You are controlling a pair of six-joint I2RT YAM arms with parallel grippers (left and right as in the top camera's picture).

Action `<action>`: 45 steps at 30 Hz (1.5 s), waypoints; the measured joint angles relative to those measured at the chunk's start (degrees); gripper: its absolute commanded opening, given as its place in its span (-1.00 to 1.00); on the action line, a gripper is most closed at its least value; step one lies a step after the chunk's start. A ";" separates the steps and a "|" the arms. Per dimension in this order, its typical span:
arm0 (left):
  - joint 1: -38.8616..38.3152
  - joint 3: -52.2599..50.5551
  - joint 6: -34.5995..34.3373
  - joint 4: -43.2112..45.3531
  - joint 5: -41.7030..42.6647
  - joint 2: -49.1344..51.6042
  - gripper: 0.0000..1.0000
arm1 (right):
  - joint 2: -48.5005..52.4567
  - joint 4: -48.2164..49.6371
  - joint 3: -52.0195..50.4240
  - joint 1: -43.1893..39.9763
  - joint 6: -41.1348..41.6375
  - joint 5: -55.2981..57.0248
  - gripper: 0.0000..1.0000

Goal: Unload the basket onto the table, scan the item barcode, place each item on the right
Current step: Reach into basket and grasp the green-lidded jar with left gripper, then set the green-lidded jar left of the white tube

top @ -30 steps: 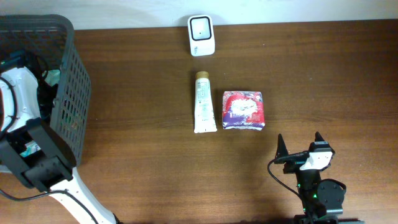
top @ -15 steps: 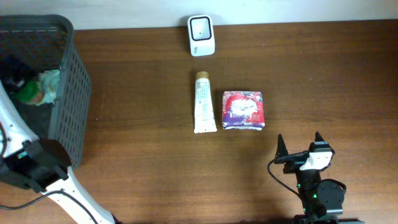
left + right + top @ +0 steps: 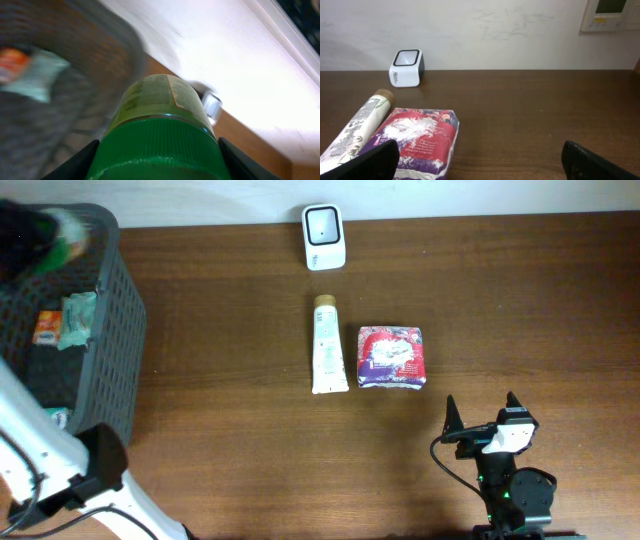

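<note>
Counted what was out there: one white scanner (image 3: 324,223) at the far edge of the table (image 3: 520,300), plus one tube (image 3: 327,345) and one red-and-purple packet (image 3: 392,357) side by side mid-table, so two loose items. One dark basket (image 3: 115,330) sat at the left edge, with at least two bits showing inside: one orange packet (image 3: 46,327) and one pale green packet (image 3: 80,318). One green bottle (image 3: 157,130) too, up over the basket's far corner.

Green bottle (image 3: 159,100) lifted out of the basket (image 3: 118,330).
The left pincer (image 3: 157,161), clamped on the green bottle, has risen from the basket floor towards its far rim, where the overhead view shows only a blurred green smear, probably the bottle. An orange packet (image 3: 45,327) beneath is now uncovered.
</note>
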 measured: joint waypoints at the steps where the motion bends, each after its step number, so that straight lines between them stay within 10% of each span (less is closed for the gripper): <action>1: -2.86 0.00 0.11 0.09 0.72 0.02 0.26 | 0.00 0.00 0.00 0.00 -0.04 0.00 0.97; 19: -43.78 -16.35 1.70 3.06 -20.33 19.26 0.35 | 0.00 -0.02 0.00 0.00 -0.02 0.00 0.97; 31: -44.76 -16.41 1.03 11.54 -27.04 36.02 0.61 | 0.00 0.00 0.00 0.00 -0.04 0.00 0.97; 34: -44.74 -16.41 0.87 12.98 -27.06 36.04 0.97 | 0.00 0.00 0.00 0.00 -0.07 0.00 0.97; 45: -31.98 7.34 0.63 9.40 -27.23 20.61 0.99 | 0.00 0.00 0.00 0.00 -0.07 0.00 0.97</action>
